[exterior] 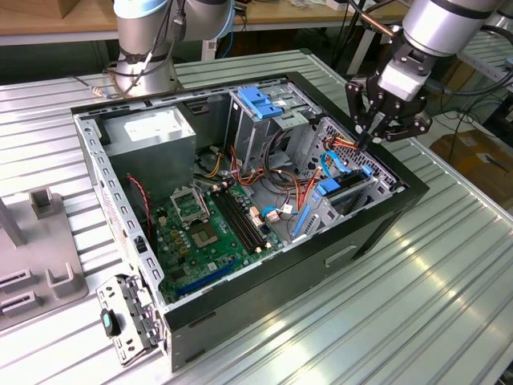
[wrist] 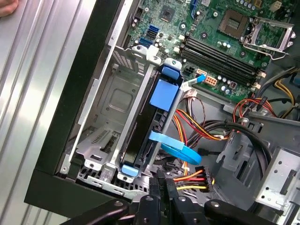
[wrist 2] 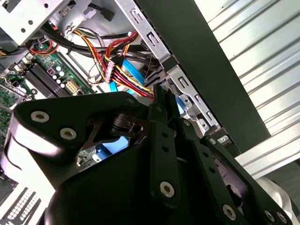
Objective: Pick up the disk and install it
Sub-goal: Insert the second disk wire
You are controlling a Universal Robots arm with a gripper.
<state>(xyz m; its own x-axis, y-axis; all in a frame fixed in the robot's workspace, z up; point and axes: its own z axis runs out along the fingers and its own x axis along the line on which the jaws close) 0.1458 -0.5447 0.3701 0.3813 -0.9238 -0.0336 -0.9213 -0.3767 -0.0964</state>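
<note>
The disk stands on edge in the metal drive bay at the exterior view's right end of the open computer case. In the first wrist view the disk is a dark slab with a blue carrier and blue tabs at both ends, set between the bay's rails. My gripper hangs just above the bay's far end, fingers closed on the red and yellow power cable. Its fingertips sit close to the disk's blue end tab. In the second wrist view the gripper points down at the red, yellow and blue cables.
The black case lies open on a ribbed metal table. Inside are the motherboard, a power supply and a drive cage with a blue bracket. Loose cables run beside the bay. A grey fixture stands at the left.
</note>
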